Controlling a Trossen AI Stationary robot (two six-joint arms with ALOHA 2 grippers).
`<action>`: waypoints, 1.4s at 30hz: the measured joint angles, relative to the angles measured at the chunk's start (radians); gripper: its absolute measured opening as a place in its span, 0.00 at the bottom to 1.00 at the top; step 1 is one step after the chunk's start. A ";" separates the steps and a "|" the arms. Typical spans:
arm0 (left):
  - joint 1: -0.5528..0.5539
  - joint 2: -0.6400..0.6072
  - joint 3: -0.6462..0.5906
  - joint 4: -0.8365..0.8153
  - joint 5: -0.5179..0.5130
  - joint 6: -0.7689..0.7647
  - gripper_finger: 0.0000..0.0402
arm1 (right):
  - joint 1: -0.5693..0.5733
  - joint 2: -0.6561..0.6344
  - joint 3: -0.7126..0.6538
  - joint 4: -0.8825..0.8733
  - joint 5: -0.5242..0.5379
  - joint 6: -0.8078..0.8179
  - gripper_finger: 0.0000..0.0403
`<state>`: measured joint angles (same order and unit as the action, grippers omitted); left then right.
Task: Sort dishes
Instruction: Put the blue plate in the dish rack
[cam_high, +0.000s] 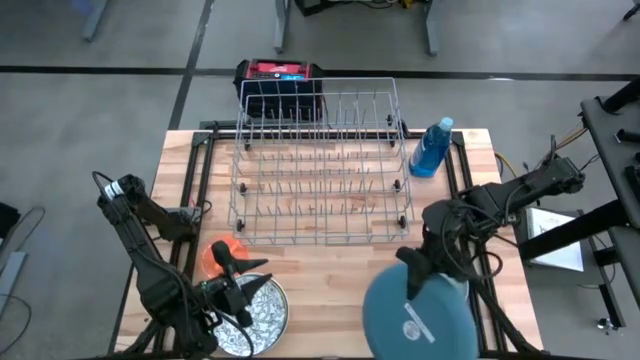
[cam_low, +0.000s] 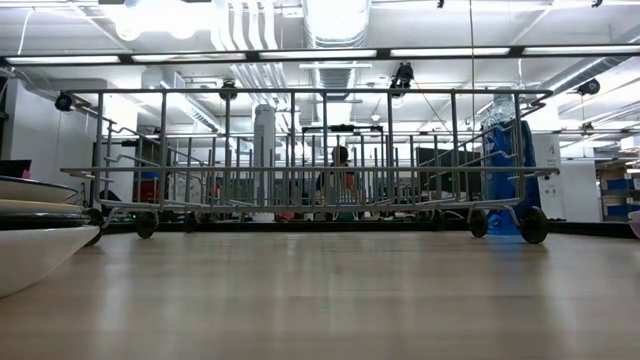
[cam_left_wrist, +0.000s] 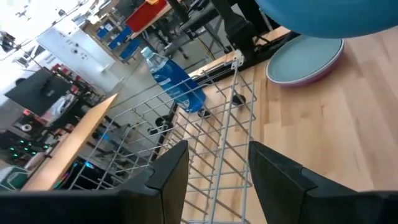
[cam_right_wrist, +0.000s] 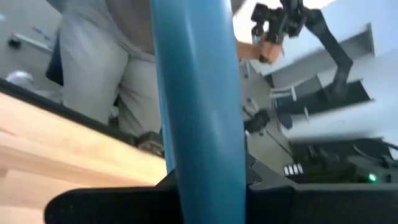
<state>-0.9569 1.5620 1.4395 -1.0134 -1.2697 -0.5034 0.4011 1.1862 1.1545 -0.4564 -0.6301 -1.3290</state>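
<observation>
Wooden tabletop with wire rack at its far middle: our right gripper is clamped on the rim of the large blue plate, held roughly flat, underside up, above the near right; we judge it stiff, smooth, breakable, best pinched at the rim. Left gripper, fingers parted and empty, hangs over the patterned plate and orange plate; the rack's tines crowd any approach

The right arm reaches in from the desk's right side, elbow bent, its end effector clamped tight. The left arm folds low at the near-left corner, its end effector with fingers parted.
</observation>
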 joint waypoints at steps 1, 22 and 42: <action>0.000 0.000 0.000 -0.009 -0.001 0.000 0.39 | 0.000 0.000 0.000 0.000 0.015 0.000 0.02; 0.109 -0.139 0.000 -0.530 -0.279 -0.223 0.39 | -0.738 -0.062 0.097 0.408 0.656 0.986 0.02; 0.428 -0.468 0.000 -0.367 0.299 -0.176 0.39 | -1.150 0.732 1.023 -0.068 0.445 1.191 0.02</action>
<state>-0.5293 1.0942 1.4391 -1.3807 -0.9708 -0.6797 -0.7490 1.9177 2.1774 -0.5246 -0.1848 -0.1379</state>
